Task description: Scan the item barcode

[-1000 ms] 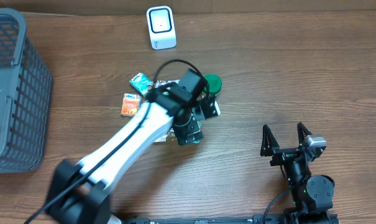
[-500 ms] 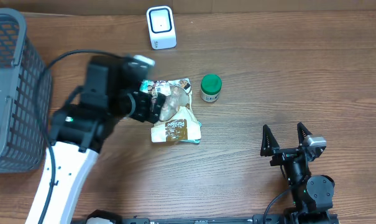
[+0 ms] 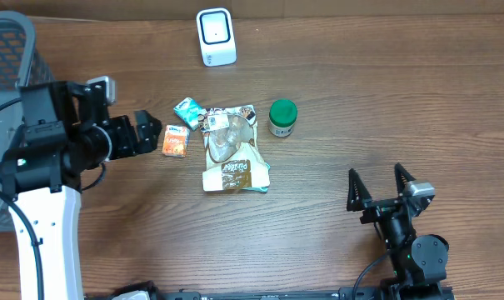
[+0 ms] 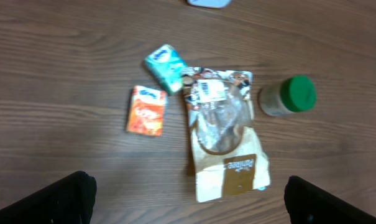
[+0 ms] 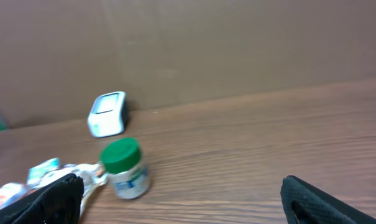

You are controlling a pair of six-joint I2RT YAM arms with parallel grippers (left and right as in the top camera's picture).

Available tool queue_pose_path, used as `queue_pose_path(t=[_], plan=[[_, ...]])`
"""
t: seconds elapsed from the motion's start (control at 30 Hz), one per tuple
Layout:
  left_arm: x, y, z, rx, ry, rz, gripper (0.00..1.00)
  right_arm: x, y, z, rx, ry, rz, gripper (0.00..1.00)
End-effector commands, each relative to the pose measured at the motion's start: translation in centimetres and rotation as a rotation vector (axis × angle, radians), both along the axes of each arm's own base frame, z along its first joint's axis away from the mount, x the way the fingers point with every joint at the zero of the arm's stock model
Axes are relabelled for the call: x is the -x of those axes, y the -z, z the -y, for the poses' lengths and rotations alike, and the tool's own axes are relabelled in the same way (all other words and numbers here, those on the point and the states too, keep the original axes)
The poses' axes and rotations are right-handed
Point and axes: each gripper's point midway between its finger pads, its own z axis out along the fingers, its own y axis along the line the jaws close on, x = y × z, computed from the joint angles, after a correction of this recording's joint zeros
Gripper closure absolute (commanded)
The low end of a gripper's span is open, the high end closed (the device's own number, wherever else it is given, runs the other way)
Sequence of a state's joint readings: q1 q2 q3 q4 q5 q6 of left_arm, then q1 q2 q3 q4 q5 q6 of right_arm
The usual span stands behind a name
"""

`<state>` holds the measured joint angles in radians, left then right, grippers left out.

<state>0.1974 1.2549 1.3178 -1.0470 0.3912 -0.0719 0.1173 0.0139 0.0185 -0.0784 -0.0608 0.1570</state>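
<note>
Several items lie mid-table: a clear and brown bag [image 3: 231,154] [image 4: 224,134], a teal packet [image 3: 187,110] [image 4: 166,67], an orange packet [image 3: 176,140] [image 4: 146,110] and a green-lidded jar [image 3: 282,117] [image 4: 288,97] [image 5: 124,168]. The white scanner [image 3: 216,37] [image 5: 107,114] stands at the table's far edge. My left gripper [image 3: 150,133] [image 4: 188,186] hovers open and empty just left of the orange packet. My right gripper [image 3: 375,182] [image 5: 181,186] stands open and empty at the front right, well apart from the items.
A grey mesh basket [image 3: 2,37] sits at the far left, partly behind my left arm. A brown wall backs the table behind the scanner.
My left arm has swung left, from over the items to beside them, uncovering the bag and jar. The items lie as before. The right arm has barely moved.
</note>
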Motion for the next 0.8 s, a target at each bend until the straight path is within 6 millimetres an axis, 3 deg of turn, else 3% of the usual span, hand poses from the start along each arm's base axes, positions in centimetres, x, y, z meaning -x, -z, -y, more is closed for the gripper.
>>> queue_pose_path(t=[0.0,0.13,0.33,0.53,0.77], plan=[[-0.1,-0.1,-1.5,-0.078,-0.012,0.010,0.00,0.8,-0.5,-2.7,-0.003,-0.167,0.026,0.00],[0.0,0.2,-2.9,-0.144,-0.056,-0.006,0.00,1.4,-2.5,-3.6,-0.004,-0.226,0.051,0.00],[0.0,0.3,-3.0,-0.150,-0.060,-0.007,0.00,1.6,-6.2,-4.7,-0.008,-0.292,-0.027,0.00],[-0.1,0.2,-3.0,-0.142,-0.073,-0.007,0.00,-0.7,-9.7,-5.9,-0.014,-0.354,-0.247,0.00],[-0.1,0.2,-3.0,-0.142,-0.073,-0.007,0.00,-5.0,-11.4,-6.5,-0.016,-0.354,-0.581,0.00]])
